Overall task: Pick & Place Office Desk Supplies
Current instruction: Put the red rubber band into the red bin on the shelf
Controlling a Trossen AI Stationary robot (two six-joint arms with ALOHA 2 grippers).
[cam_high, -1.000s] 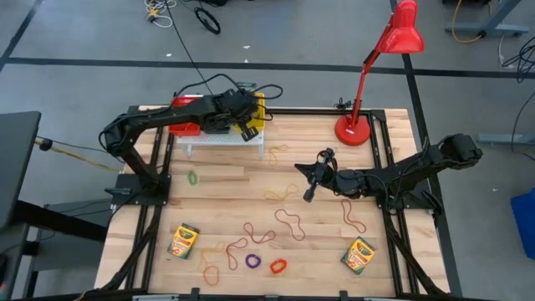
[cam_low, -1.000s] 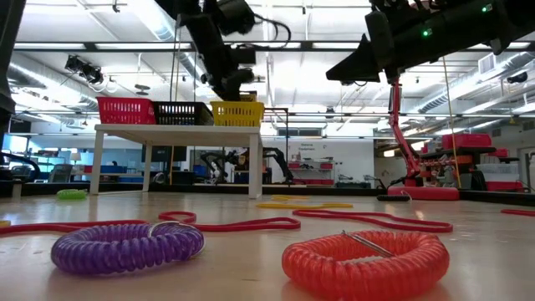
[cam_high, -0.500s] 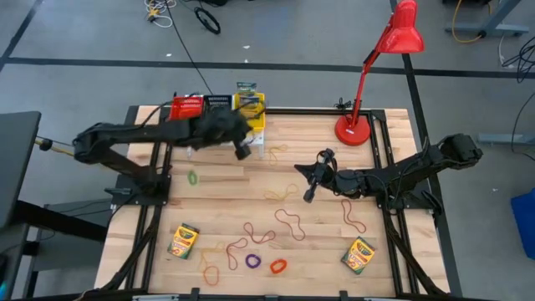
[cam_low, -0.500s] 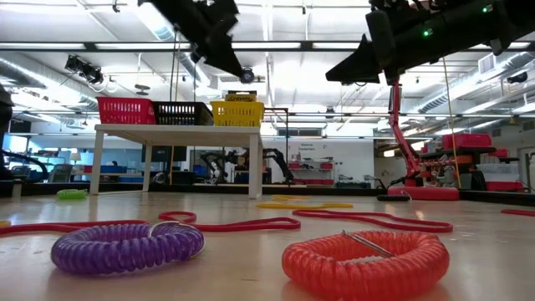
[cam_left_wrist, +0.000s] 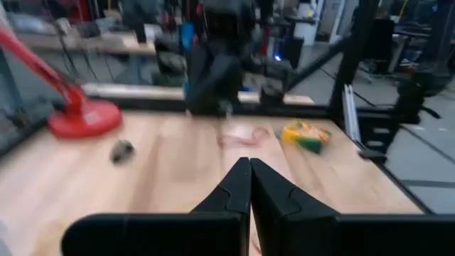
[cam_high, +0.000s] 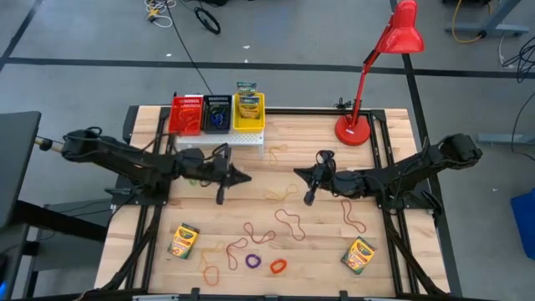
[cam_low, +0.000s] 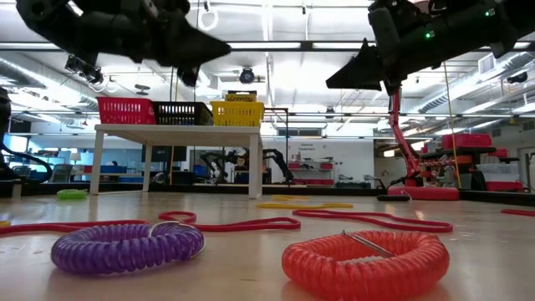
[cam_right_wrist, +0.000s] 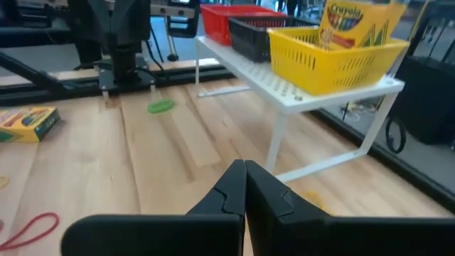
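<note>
Both grippers hang above the middle of the table (cam_high: 393,125) with their fingers pressed together and nothing between them. The left gripper (cam_high: 245,177) points toward the right edge and the right gripper (cam_high: 298,171) faces it from the other side, the two tips near each other but apart. A faint yellowish rubber band (cam_high: 277,194) lies on the wood just below the gap between them, touched by neither. The other supplies lie well away from the fingers, toward the near edge: a crayon box (cam_high: 183,241) by the near left corner, a second crayon box (cam_high: 359,254) by the near right corner, and between them several reddish rubber bands (cam_high: 290,224), a purple loop (cam_high: 252,262) and an orange loop (cam_high: 277,266) side by side. In the low view the purple loop (cam_low: 127,247) and the orange loop (cam_low: 364,262) rest flat on the wood, close to the camera. A green loop (cam_high: 193,177) lies near the left edge, beside the left arm. On the white stand (cam_high: 219,138) at the far edge sit a red basket (cam_high: 185,114), a black basket (cam_high: 216,114) and a yellow basket (cam_high: 249,113); a third crayon box (cam_right_wrist: 359,19) stands upright in the yellow one. The red lamp (cam_high: 380,50) stands at the far right corner
</note>
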